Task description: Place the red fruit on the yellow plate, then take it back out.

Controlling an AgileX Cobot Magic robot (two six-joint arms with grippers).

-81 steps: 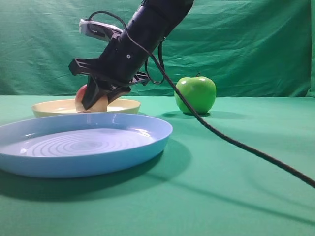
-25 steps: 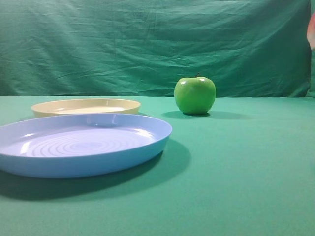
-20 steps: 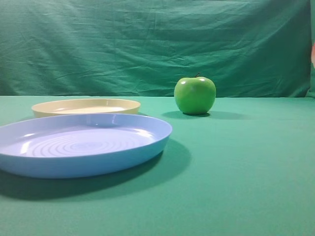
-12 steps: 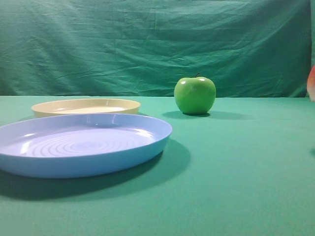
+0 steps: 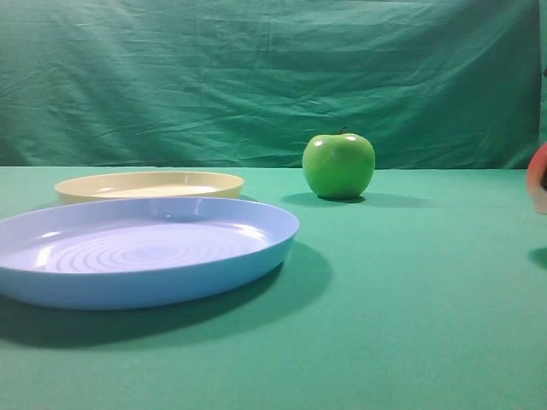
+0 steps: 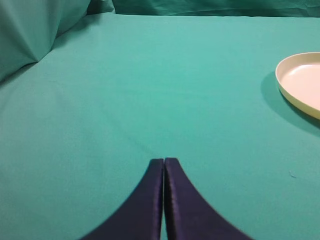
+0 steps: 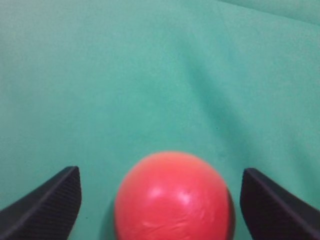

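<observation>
Now the right tool gapes wide, clear of the red fruit.

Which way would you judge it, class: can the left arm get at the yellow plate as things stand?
Probably yes. In the left wrist view only bare green cloth lies between the shut left gripper and the yellow plate, which holds nothing visible. The plate sits off to the side, so the arm must swing over.

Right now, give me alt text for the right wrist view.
A rounded red fruit sits low in the centre on green cloth, between the right gripper's two black textured fingertips, which stand wide apart, clear of it.
</observation>
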